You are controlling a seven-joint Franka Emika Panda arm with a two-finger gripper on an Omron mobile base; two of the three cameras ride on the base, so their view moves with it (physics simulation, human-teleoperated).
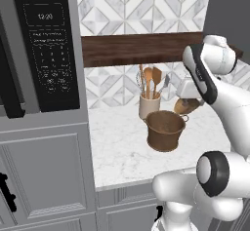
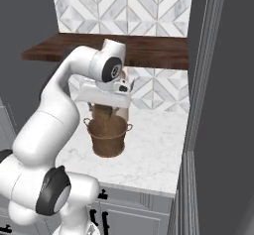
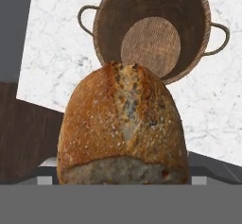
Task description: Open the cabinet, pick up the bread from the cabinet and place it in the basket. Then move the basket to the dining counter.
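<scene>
Your arm (image 2: 54,105) arches up from the base and folds forward over the marble worktop (image 1: 122,152), hand pointing down beside the basket (image 1: 166,130). The basket stands upright on that worktop, just in front of the cream utensil jar (image 1: 149,105). The gripper (image 1: 188,103) is clamped on the bread (image 3: 124,126), held to one side of the basket's open mouth. The hand view gives you the basket's woven floor and 2 side loops; the left base view adds the microwave (image 1: 46,45).
</scene>
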